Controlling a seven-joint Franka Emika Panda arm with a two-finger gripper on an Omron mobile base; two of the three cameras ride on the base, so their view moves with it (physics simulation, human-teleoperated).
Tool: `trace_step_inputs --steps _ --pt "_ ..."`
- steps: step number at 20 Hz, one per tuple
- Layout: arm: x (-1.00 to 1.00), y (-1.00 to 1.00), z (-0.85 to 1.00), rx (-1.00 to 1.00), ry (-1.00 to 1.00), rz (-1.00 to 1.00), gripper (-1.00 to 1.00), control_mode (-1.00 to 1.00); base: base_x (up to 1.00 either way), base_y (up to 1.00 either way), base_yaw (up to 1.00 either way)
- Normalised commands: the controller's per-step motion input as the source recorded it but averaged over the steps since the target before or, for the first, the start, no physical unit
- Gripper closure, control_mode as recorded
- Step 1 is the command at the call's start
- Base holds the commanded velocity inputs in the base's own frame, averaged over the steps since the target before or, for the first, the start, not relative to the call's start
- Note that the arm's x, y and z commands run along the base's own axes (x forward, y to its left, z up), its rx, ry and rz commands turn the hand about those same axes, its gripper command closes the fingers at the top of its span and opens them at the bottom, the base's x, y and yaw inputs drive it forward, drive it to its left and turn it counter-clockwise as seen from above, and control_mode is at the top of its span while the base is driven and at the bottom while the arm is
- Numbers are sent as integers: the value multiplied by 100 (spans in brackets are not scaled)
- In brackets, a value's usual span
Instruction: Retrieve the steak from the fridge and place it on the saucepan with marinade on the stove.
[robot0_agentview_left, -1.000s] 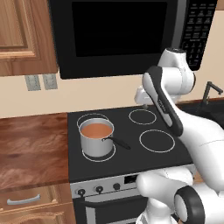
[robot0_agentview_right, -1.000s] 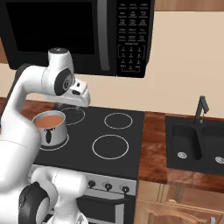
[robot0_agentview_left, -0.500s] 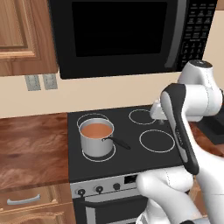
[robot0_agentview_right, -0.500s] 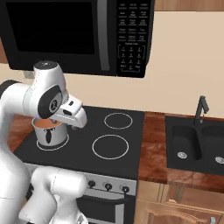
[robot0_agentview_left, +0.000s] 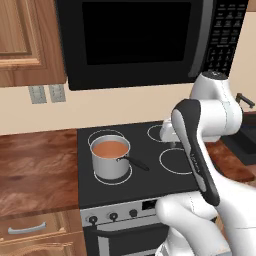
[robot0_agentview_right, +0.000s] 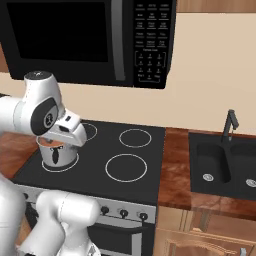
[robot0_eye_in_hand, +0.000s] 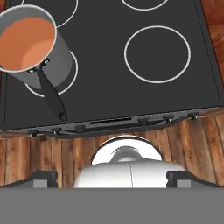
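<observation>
The steel saucepan (robot0_agentview_left: 110, 161) stands on the front left burner of the black stove (robot0_agentview_left: 150, 170), its black handle (robot0_agentview_left: 135, 163) pointing to the right. Orange-brown marinade (robot0_agentview_left: 110, 149) fills it, and its surface looks smooth. In the hand view the saucepan (robot0_eye_in_hand: 33, 48) and marinade (robot0_eye_in_hand: 25, 43) lie at the upper left. My gripper (robot0_eye_in_hand: 111, 178) hangs over the stove's front edge, to the right of the pot. Its fingertips (robot0_eye_in_hand: 43, 177) stand far apart with nothing between them, so it is open. My hand partly covers the saucepan (robot0_agentview_right: 56, 156) in the right base view. The steak and the fridge are out of view.
A black microwave (robot0_agentview_left: 135, 40) hangs over the stove. Wooden counter (robot0_agentview_left: 35, 167) runs to the left, with a wall cabinet (robot0_agentview_left: 25, 40) above it. A dark sink (robot0_agentview_right: 225, 162) with a faucet (robot0_agentview_right: 229, 125) lies to the right. Three burners (robot0_eye_in_hand: 157, 53) are bare.
The arm has swung, and the hand has come down and forward to the stove's front. The saucepan has stayed put.
</observation>
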Motion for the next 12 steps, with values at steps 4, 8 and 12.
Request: trace_step_inputs --steps 4,8,12 --pt "0 29 0 0 13 13 -100 -100 0 0 0" --pt "0 0 0 0 2 2 -100 -100 0 0 0" --pt "0 0 0 0 0 0 -100 100 -16 16 1"
